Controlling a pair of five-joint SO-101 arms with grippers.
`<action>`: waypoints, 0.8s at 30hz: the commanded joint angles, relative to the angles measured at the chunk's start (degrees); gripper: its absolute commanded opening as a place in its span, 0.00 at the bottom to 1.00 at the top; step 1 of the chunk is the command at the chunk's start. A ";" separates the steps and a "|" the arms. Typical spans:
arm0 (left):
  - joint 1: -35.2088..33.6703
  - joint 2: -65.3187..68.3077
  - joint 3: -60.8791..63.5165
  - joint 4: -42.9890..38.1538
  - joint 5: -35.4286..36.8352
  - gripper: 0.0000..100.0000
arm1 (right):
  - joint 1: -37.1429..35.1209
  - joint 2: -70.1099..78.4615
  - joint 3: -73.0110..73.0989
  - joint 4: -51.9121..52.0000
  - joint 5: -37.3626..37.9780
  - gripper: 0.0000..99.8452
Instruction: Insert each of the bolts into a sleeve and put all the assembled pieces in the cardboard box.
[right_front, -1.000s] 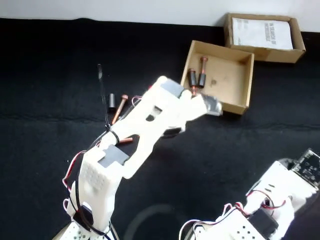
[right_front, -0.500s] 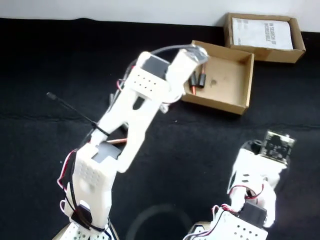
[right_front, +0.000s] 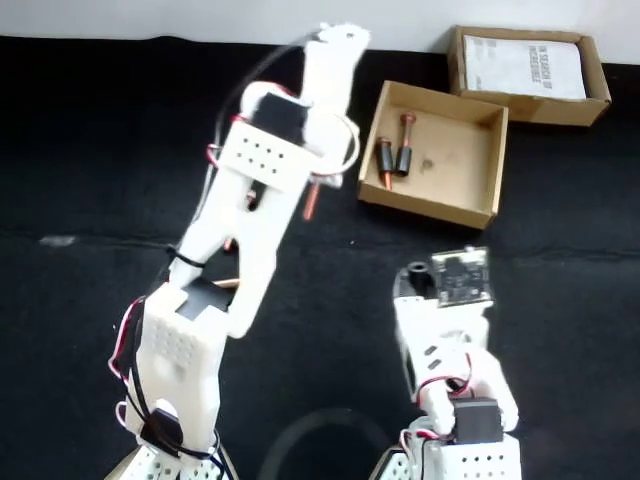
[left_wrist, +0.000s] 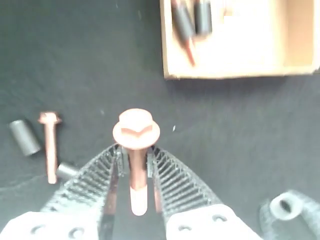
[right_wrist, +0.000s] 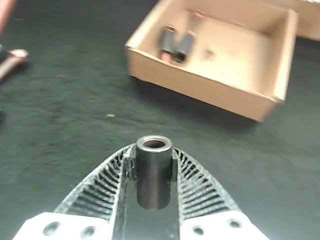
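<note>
Black cloth spreads under everything. Nearest in, my right gripper is clamped on a dark grey metal sleeve, its open bore facing my wrist camera. Further out, my left gripper pinches a copper-coloured hex-head bolt by the shank, held above the cloth, left of the open cardboard box. Down on the cloth there: a loose copper bolt with two dark sleeves beside it. Over in the box, two assembled pieces lie side by side near its left wall. Beyond, far right, a second cardboard box holds a printed sheet.
</note>
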 joint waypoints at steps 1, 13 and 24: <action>-1.89 -0.66 -8.40 0.00 1.93 0.01 | -4.53 -0.31 2.95 -6.81 -0.18 0.01; -6.20 -0.66 -24.92 4.84 1.93 0.01 | -5.05 0.13 7.78 -26.77 -0.35 0.01; -6.29 -2.95 -35.21 5.01 2.02 0.01 | -12.79 -0.31 11.47 -35.47 -0.44 0.01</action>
